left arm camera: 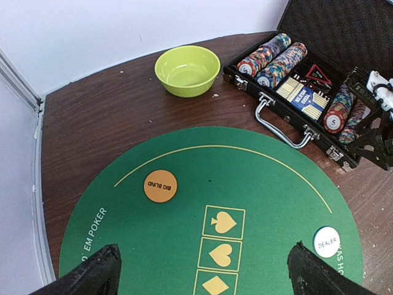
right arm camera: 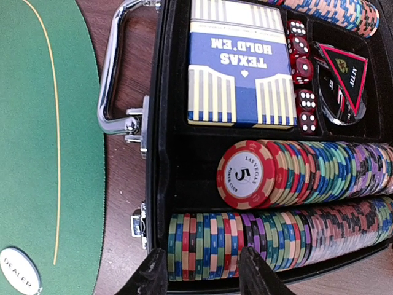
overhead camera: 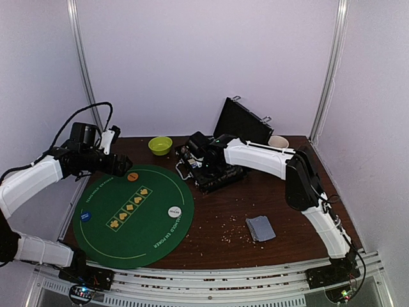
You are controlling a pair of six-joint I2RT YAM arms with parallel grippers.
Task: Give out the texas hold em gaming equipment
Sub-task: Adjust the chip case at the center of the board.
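The counter is dark brown wood and reaches the white walls on three sides. A round green mat lies flat at about 8 o'clock, and its near rim comes close to the counter's front edge. A lime-green bowl stands upright at 11 o'clock, just beyond the mat. A black case sits open at 12 o'clock with its lid raised. A pale mug is at 1 o'clock, beside the lid. A small stack of grey-blue playing cards lies at 4 o'clock. Light crumbs are scattered between this stack and the mat.
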